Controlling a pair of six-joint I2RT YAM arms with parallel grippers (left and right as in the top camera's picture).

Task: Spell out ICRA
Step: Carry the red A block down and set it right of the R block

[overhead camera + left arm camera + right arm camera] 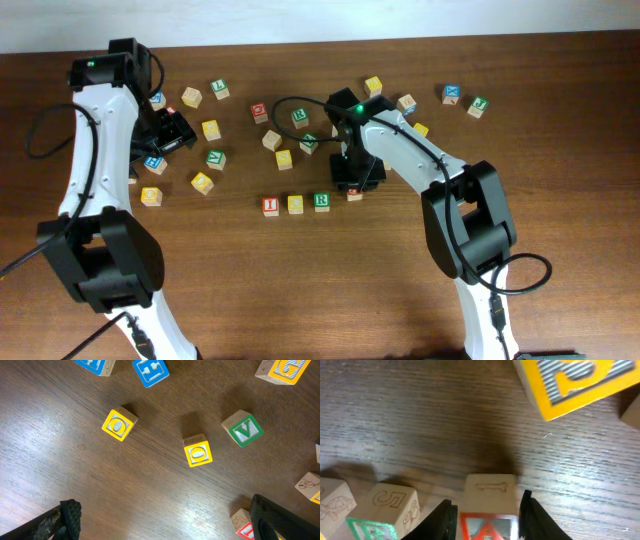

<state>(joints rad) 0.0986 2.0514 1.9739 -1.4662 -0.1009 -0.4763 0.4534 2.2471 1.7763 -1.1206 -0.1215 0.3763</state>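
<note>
Three cubes stand in a row on the table: red I (270, 206), yellow C (295, 204) and green R (321, 201). The red A cube (354, 194) sits just right of the R, slightly farther back, in my right gripper (352, 180). In the right wrist view the A cube (487, 510) is held between the jaws of the right gripper (487, 502). The jaws are closed on its sides, so the gripper holds it. The R cube (372, 527) is next to it on the left. My left gripper (170, 525) hangs wide open over several cubes.
Several other letter cubes lie scattered behind the row, among them a yellow cube (575, 380) and a green cube (309, 143). Under the left gripper are two yellow O cubes (119, 424) (198, 452), a green V cube (243, 429) and a red cube (245, 525).
</note>
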